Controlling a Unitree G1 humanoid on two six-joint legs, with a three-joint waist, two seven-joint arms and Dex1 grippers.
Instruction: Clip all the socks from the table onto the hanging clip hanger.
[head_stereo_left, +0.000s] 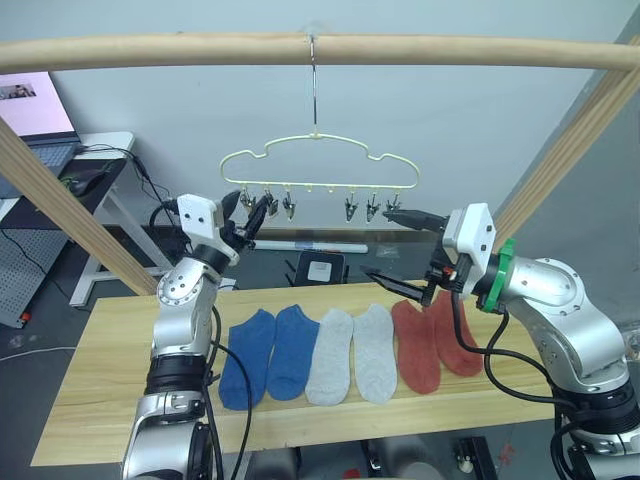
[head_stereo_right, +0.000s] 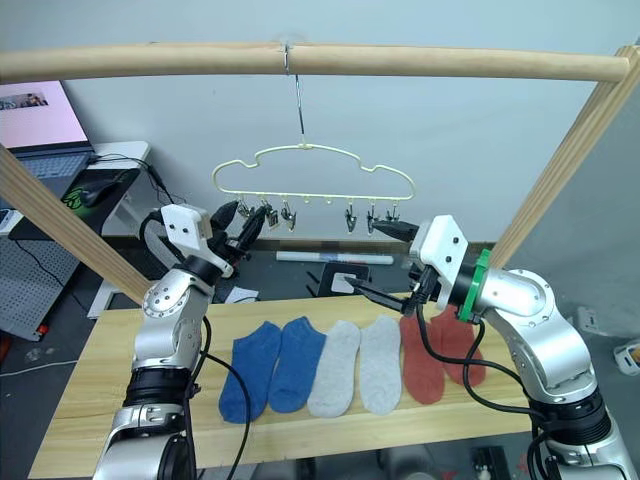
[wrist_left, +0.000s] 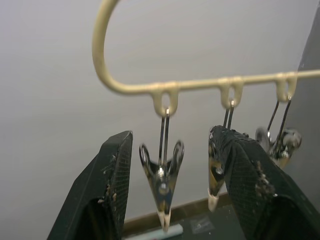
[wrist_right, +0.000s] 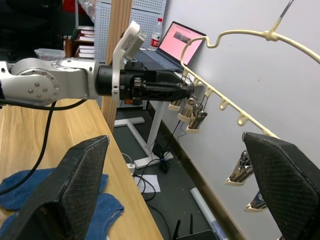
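Left eye view: the left end effector (head_stereo_left: 252, 212) is raised at the left end of the clip hanger (head_stereo_left: 318, 168), fingers spread, with the leftmost clip (wrist_left: 162, 182) hanging between them. The hanger hangs by its hook from a wooden pole (head_stereo_left: 320, 50). Six socks lie side by side on the tabletop (head_stereo_left: 100, 350): two blue socks (head_stereo_left: 268, 352) at left, two grey socks (head_stereo_left: 350, 352) in the middle, two rust red socks (head_stereo_left: 428, 340) at right. The right end effector (head_stereo_left: 390, 245) is spread wide, below the hanger's right clips and above the red pair.
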